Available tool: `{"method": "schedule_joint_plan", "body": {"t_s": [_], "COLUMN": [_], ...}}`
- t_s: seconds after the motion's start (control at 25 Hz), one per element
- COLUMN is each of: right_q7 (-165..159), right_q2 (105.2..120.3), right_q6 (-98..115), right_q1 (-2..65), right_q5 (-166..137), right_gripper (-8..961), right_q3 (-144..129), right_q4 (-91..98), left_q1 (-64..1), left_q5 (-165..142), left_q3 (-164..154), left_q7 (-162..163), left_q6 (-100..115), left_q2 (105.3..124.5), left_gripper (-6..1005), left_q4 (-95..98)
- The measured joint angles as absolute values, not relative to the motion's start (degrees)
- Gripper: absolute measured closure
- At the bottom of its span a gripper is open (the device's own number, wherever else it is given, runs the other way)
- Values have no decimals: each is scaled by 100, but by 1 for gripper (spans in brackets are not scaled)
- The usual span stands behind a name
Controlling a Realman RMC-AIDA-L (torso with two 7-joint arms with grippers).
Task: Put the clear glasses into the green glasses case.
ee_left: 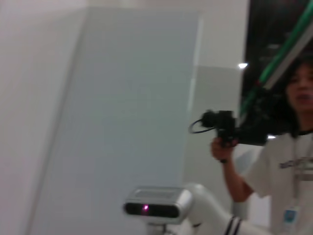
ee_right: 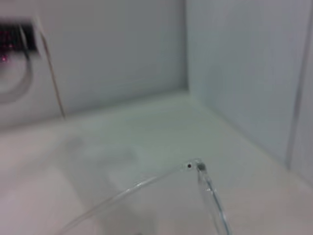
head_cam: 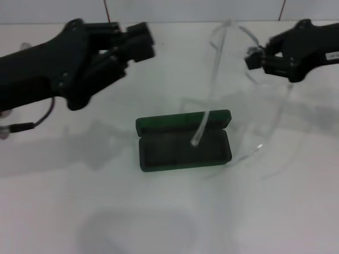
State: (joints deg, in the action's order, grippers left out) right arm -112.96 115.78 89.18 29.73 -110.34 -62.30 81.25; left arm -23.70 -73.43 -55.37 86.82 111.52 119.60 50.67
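The green glasses case [head_cam: 159,153] lies open in the middle of the white table, its lid [head_cam: 183,123] tipped back and the dark lining showing. My right gripper [head_cam: 252,57] is raised at the upper right, shut on the front of the clear glasses [head_cam: 233,29]. The glasses hang down from it. One long temple [head_cam: 201,127] ends just over the open case, and the other [head_cam: 275,124] drops to the right of it. The right wrist view shows the glasses' hinge [ee_right: 195,165] close up. My left gripper [head_cam: 135,39] hovers high at the upper left, away from the case.
A dark cable [head_cam: 32,124] trails from the left arm at the table's left edge. A wall runs along the back of the table. In the left wrist view a person [ee_left: 288,161] holding a camera stands beyond the right arm's wrist camera [ee_left: 156,203].
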Motion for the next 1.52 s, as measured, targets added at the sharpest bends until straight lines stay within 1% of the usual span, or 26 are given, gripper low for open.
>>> {"method": "schedule_joint_plan", "body": {"t_s": [0.2,0.44,0.6,0.84,1.52], "right_q7": [-10264,-9396,-8983,-8809,-8802], "right_q2": [11579,11574,11597,11609,11600], "right_q6": [8768,8958,9019,8961,8695], "right_q1": [3061,3473,3773,3920,3907], "right_q5": [-9821,-8887,-8457,-8158,-8111], "right_gripper": [845,845,844,844,843], "right_q3": [-6244,-6322,-6454,-6736,-6766], "right_q4": [6979,5584,4921,4721,4667], "left_q1": [-2552,-2598,-2631,-2711,-2630], "left_q5": [-6925,-6581,-6632,-6706,-6886], "left_q3": [-5916,-5952,-5960,-5967,-5985], "left_q7": [8291,8136,8113,7781,7417], "left_q6": [11131,11127,11115,10875,10453], "left_q2": [11978,11955,11957,11956,11976], "left_gripper": [877,874,893,928,932], "left_q4": [4779,4542,4454,3994,3856]}}
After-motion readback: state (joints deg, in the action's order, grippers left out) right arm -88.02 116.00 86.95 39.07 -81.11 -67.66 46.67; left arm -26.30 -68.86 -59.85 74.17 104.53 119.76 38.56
